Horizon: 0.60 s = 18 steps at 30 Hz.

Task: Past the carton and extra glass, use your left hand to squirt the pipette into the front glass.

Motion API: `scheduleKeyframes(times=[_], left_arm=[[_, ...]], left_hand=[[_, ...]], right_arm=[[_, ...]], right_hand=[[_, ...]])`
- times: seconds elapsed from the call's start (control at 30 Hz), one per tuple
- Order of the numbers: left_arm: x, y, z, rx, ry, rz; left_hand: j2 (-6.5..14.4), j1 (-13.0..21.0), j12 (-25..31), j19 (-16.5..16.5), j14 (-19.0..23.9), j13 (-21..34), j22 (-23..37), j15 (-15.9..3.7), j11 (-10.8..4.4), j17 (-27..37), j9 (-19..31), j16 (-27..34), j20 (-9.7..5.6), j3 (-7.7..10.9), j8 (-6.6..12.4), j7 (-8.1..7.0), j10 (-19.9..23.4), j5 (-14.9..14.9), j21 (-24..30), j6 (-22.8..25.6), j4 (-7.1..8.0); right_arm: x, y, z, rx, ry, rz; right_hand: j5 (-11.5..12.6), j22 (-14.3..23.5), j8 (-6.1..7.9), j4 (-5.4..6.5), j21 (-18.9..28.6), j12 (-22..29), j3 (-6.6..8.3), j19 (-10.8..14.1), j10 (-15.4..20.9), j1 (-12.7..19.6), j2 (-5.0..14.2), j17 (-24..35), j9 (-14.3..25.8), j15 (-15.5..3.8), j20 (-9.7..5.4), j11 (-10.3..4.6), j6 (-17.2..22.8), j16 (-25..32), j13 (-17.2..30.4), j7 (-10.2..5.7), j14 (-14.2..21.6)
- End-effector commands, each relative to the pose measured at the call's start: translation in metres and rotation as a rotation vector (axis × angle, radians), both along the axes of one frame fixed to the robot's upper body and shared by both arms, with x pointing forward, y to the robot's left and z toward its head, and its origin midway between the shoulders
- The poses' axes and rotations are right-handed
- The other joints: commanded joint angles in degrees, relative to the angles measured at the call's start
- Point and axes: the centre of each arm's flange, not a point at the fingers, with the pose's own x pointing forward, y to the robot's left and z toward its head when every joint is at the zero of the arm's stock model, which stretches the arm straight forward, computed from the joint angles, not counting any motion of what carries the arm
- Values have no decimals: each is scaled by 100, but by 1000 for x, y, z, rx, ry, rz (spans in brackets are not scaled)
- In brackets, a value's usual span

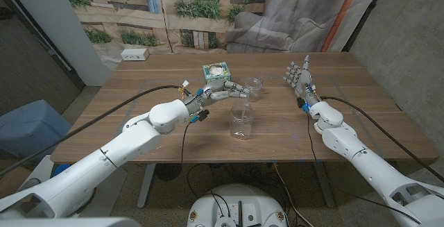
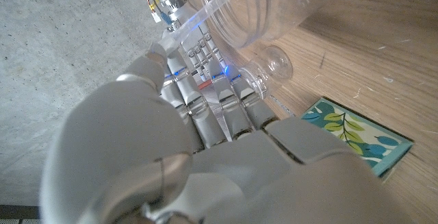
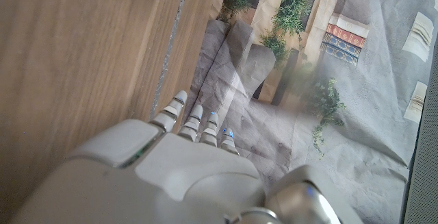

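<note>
The front glass (image 1: 243,123), clear and empty-looking, stands near the middle of the wooden table (image 1: 361,116). Behind it stand the extra glass (image 1: 254,88) and, to its left, a green patterned carton (image 1: 216,74). My left hand (image 1: 225,91) hovers between the carton and the extra glass, above and behind the front glass. In the left wrist view its fingers (image 2: 219,107) pinch a clear pipette (image 2: 205,11) whose tube runs along the side of a glass (image 2: 274,5); the carton (image 2: 359,138) lies beside it. My right hand (image 1: 300,78) is raised at the right with fingers spread, holding nothing.
A white power strip (image 1: 134,54) lies at the table's back left corner. A blue bin (image 1: 31,126) stands on the floor to the left. A grey sheet and a printed backdrop hang behind the table. The right wrist view looks along my right hand (image 3: 171,176) past the table edge.
</note>
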Motion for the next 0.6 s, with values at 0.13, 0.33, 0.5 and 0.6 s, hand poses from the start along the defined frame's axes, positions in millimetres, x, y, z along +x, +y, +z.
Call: scheduleKeyframes(times=[0.13,0.33,0.5,0.6], left_arm=[[-2,1,0,0,-20,5],[-3,1,0,3,-39,7],[-4,1,0,-6,-49,10],[-4,2,0,-12,-58,12]], left_hand=[[13,162,53,73,86,14,8,-941,-5,32,21,23,-59,17,38,31,117,-12,68,97,-9],[-2,242,73,81,119,21,9,-949,0,33,22,19,-76,-6,66,38,192,-34,72,197,-5],[-10,297,88,88,144,27,10,-961,7,34,23,16,-94,-24,76,34,248,-49,75,241,-2],[-19,322,103,95,156,31,11,-960,9,35,24,16,-101,-39,81,37,298,-58,78,265,3]], right_arm=[[0,0,0,0,0,0],[0,0,0,0,0,0],[0,0,0,0,0,0],[0,0,0,0,0,0]], right_hand=[[26,30,38,-5,29,17,-44,32,-13,0,335,26,11,-468,8,-10,7,34,16,-50,-45],[27,30,38,-5,30,22,-44,34,-2,0,334,26,11,-484,2,-23,6,33,17,-42,-47],[27,30,37,-5,30,12,-44,34,-29,0,334,26,11,-478,6,3,5,30,16,-50,-54],[27,30,40,-5,31,8,-45,36,-36,1,334,26,11,-473,4,-2,12,31,15,-50,-53]])
